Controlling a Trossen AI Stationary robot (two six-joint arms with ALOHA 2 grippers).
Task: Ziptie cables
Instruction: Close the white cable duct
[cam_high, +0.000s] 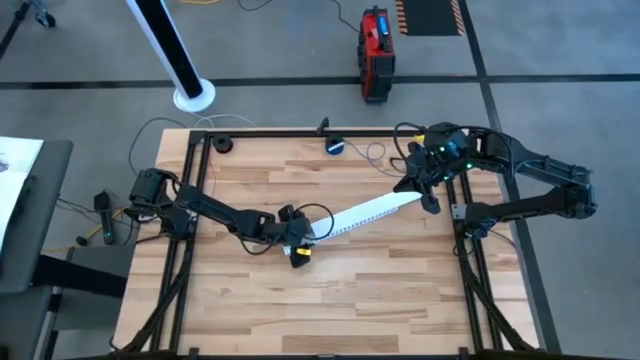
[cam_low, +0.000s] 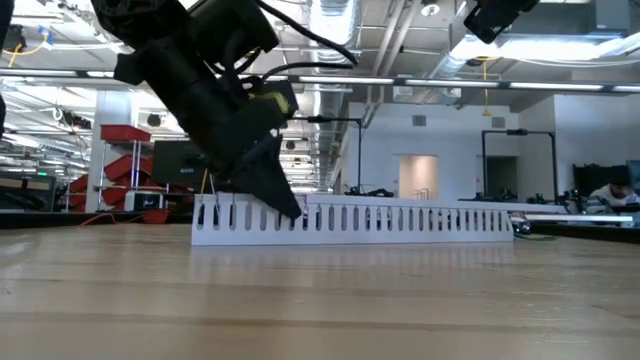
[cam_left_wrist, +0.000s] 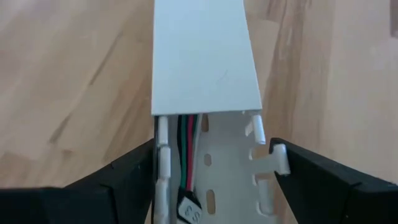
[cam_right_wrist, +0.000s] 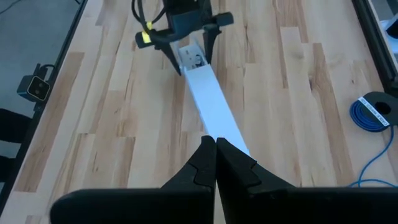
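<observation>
High view: white slotted channel (cam_high: 365, 212) lies diagonally on worktop (cam_high: 380, 290), left pincer (cam_left_wrist: 214, 174) apart astride its open end where cables (cam_left_wrist: 186, 146) sit inside, right pincer (cam_right_wrist: 215, 163) together above far end; advisable: steady it.

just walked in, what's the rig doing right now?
Both arms are working on a long white slotted cable duct lying diagonally on the wooden table. The left gripper straddles one end, its fingers open on either side of the slotted wall. The cables, red, green and dark wires, lie inside the channel, running under the white cover. The right gripper sits shut at the other end of the duct. No ziptie is visible.
</observation>
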